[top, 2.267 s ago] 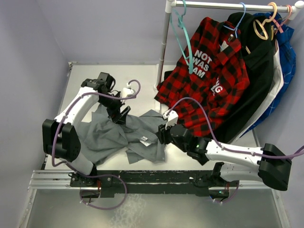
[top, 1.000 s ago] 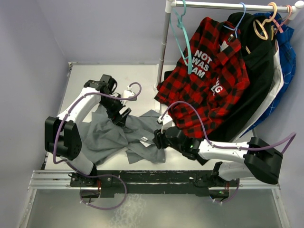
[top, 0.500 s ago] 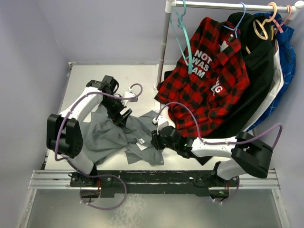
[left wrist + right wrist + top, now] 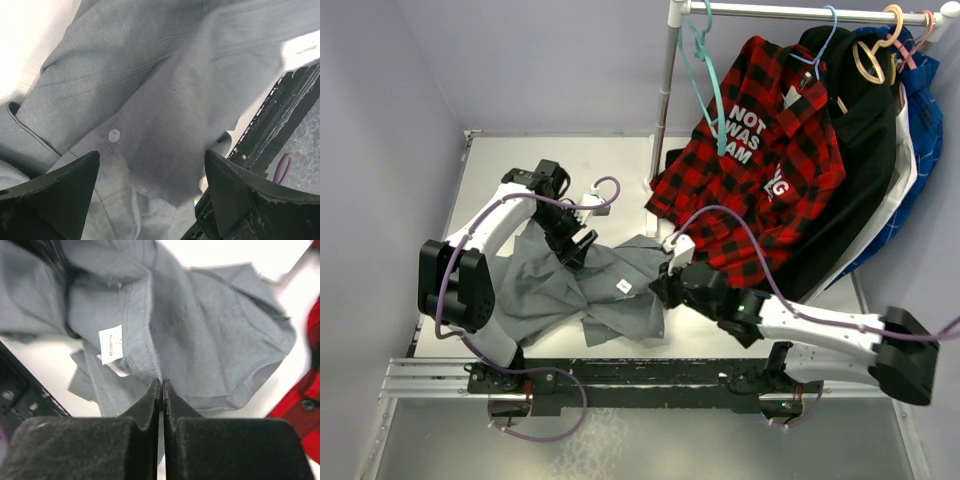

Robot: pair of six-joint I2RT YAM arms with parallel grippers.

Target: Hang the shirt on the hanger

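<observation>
The grey shirt (image 4: 540, 290) lies crumpled on the table's near left, its white neck label (image 4: 623, 288) facing up. The teal hanger (image 4: 705, 85) hangs empty on the rail at the back, beside the upright pole. My left gripper (image 4: 576, 243) hovers over the shirt's upper edge. In the left wrist view it (image 4: 152, 165) is wide open, with the shirt's button placket (image 4: 150, 75) below it. My right gripper (image 4: 658, 290) is at the shirt's right edge. In the right wrist view it (image 4: 161, 383) is shut on a fold of the shirt (image 4: 210, 340) beside the label (image 4: 111, 344).
A red-and-black plaid shirt (image 4: 760, 170) on a light-blue hanger hangs low over the table's right side, with black (image 4: 860, 180) and blue (image 4: 925, 130) garments behind it. The rack pole (image 4: 665, 90) stands mid-back. A black mounting rail (image 4: 620, 375) runs along the near edge.
My right arm reached left onto the shirt, then drew back to the right with the fold pinched. The label shifted up and right. The left gripper barely moved.
</observation>
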